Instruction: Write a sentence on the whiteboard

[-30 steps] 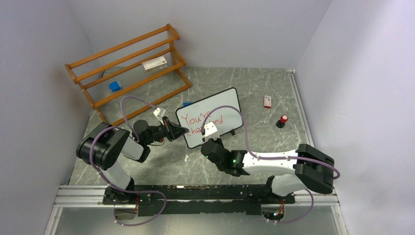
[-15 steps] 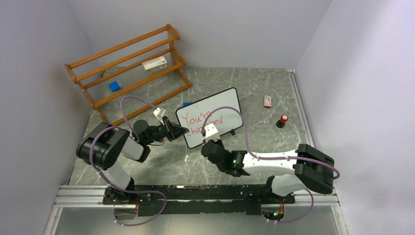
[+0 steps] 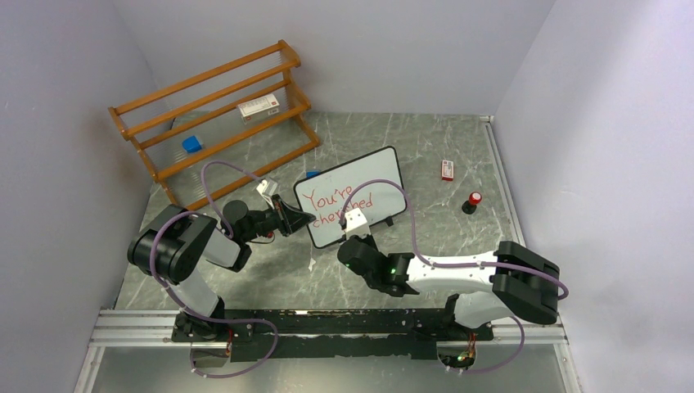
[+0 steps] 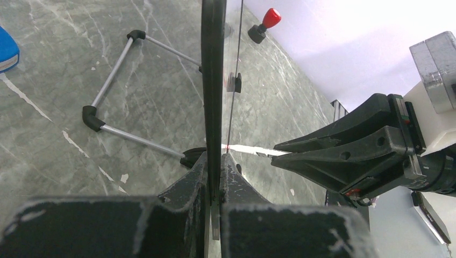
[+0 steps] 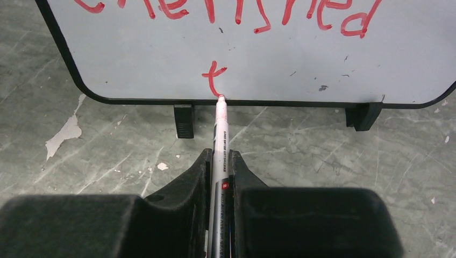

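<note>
- Our left gripper (image 3: 295, 219) is clamped on the left edge of the whiteboard (image 3: 372, 168). Our right gripper (image 5: 218, 157) is closed tight on a marker (image 5: 220, 126), with the barrel pinched between the fingers and the tip pointing away.
- The whiteboard stands propped near the middle of the marbled table (image 3: 442, 147), on small black feet (image 5: 184, 121) with a wire stand (image 4: 115, 80) behind it. We judge it light and stiff, likely to slide or tip back under pen pressure, so the thin black frame at its side is the sound place to hold it.
- The marker looks slim and smooth. We judge it could slip or twist in the grip if pressed hard, so light contact suits it.
- The sentence (image 5: 236, 11) is in red: "You're", "cherished", and a lone "t" (image 5: 213, 75) beneath. The marker tip is at its foot, just beside the bottom frame.
</note>
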Controlling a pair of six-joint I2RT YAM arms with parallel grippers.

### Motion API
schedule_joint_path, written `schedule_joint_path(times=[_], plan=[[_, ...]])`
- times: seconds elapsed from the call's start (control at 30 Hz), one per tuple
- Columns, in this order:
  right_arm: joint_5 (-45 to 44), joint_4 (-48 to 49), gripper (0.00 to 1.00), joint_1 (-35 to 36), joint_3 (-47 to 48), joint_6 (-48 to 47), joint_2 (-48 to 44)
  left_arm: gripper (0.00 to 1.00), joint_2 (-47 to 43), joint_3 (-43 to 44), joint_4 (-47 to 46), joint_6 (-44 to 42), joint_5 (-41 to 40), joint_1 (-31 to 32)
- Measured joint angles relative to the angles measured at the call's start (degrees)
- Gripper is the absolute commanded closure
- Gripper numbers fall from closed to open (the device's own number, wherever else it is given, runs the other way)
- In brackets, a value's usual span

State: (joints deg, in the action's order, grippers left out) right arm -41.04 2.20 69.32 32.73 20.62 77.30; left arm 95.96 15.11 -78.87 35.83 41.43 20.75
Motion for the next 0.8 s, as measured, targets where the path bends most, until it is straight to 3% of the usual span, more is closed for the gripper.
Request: schedule_joint_path(times=[0.8], plan=[[-0.9, 2.7, 1.00, -0.6, -4.1, -0.4, -8.4, 0.95, 0.0, 0.1, 0.0, 0.0, 0.3, -0.1]])
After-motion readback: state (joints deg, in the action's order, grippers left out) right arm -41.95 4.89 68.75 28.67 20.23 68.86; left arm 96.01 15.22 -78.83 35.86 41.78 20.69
